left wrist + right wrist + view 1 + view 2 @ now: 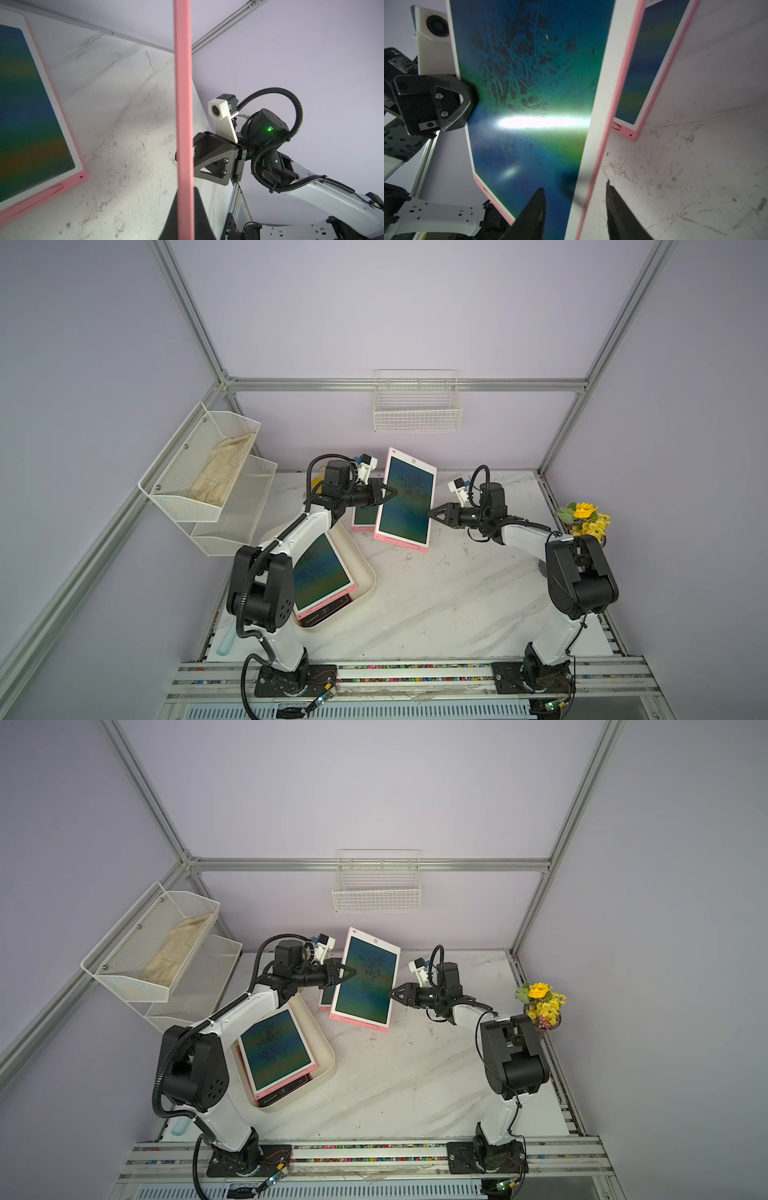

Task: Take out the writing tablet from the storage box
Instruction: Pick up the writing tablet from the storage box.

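Writing tablet (405,499) is out of the storage box (365,576), tilted over the surface (436,593). The left tool (388,492) is pinching one long edge; the right tool (432,515) is spread astride the opposite edge. Risk I see: a single-edge pinch on a slick frame may pivot or drop. Pink frame, white bezel, scribbled blue-green screen.

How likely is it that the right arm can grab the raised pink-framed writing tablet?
Probably yes: the right pincer stands open, jaws either side of the free edge of the raised pink-framed writing tablet, nothing between. The left pincer holds the opposite edge.
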`<state>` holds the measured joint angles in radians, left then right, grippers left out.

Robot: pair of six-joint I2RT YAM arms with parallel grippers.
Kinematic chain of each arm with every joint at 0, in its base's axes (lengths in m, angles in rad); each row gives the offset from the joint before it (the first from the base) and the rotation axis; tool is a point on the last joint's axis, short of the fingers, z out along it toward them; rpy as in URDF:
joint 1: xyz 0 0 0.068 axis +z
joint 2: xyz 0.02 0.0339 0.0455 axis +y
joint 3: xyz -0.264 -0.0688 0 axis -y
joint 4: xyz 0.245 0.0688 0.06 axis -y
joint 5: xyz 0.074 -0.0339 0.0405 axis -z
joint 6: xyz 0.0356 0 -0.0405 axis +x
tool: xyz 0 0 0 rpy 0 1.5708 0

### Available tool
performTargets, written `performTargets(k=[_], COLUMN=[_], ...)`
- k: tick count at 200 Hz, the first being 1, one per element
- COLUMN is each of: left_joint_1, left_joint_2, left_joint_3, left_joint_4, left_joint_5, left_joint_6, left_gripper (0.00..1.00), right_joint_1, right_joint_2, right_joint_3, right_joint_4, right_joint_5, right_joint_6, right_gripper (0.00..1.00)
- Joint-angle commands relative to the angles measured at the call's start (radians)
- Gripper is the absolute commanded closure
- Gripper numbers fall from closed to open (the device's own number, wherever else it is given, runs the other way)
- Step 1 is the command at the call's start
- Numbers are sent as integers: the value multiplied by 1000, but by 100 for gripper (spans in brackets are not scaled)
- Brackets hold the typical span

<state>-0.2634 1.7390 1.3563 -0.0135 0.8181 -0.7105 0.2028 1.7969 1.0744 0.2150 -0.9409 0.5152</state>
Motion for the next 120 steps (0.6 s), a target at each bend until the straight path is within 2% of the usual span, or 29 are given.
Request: performTargets(k=[1,21,61,120], left_joint_1=[24,33,34,33], left_joint_2=[-27,-21,-9,36], left_joint_3=[-77,-109,-163,-236], left_joint_4=[318,366,390,518], left_joint_5=[117,129,126,149], left_joint_6=[-137,-171,-173,-222], left_gripper=[100,100,98,97], right_joint_1=[1,2,3,4], right_joint_2=[-47,-63,-94,-122], right_joint_3=[-11,-20,-55,-71], right_joint_4=[34,27,93,97], right_joint_5=[-23,-27,-125,-154], right_joint_6=[-15,-31,-4,-4], right_gripper=[51,51,51,54])
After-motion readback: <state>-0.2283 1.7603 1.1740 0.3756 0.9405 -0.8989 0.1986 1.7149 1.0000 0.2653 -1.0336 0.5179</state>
